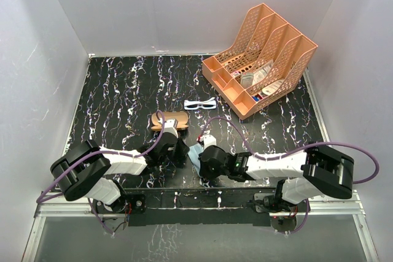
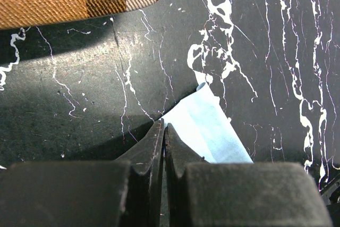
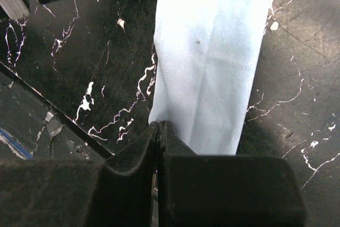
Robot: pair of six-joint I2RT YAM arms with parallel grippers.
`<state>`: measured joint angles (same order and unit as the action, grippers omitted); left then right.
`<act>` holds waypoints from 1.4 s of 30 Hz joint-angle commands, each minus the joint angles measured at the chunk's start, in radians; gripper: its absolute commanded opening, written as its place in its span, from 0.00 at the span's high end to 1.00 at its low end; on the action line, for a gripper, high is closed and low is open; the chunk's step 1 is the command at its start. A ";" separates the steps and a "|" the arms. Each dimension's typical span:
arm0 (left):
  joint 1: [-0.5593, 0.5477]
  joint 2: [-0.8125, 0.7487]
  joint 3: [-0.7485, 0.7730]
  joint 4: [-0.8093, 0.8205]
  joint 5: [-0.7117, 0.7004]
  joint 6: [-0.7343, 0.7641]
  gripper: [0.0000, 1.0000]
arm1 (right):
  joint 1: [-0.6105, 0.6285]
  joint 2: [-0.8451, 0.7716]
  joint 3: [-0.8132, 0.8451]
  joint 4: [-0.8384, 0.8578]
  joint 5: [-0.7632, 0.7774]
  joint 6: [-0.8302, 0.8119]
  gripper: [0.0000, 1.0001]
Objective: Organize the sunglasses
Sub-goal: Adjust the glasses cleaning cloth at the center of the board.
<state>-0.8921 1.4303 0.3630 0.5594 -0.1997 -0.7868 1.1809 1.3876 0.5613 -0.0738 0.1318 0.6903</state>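
Right pincer point(image 3: 159, 124) pinching blue cloth point(image 3: 212, 51), left pincer point(image 2: 163, 126) closed, sunglasses point(image 1: 200, 104) well apart

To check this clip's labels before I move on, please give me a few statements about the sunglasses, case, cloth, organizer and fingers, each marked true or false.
1. The sunglasses lie on the table between the plaid case and the orange organizer. True.
2. The sunglasses are tucked inside the case. False: they lie on the table, apart from it.
3. The left arm's fingers and the right arm's fingers are shut. True.
4. The light blue cloth lies by the back wall. False: it is near the front edge, at both arms' fingertips.
5. The organizer is empty. False: several items sit in its compartments.
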 commanded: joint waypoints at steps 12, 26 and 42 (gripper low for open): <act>0.002 0.033 0.014 -0.074 -0.002 0.006 1.00 | 0.036 -0.040 -0.071 -0.087 -0.009 0.036 1.00; 0.003 0.032 0.017 -0.074 0.004 0.008 1.00 | 0.040 -0.082 0.073 -0.158 0.085 -0.049 1.00; 0.004 0.023 0.015 -0.084 0.003 0.009 1.00 | 0.040 0.040 0.164 -0.070 0.086 -0.092 1.00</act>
<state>-0.8921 1.4475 0.3782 0.5598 -0.1974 -0.7887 1.2167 1.4097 0.6849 -0.2050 0.1925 0.6201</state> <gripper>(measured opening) 0.007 0.006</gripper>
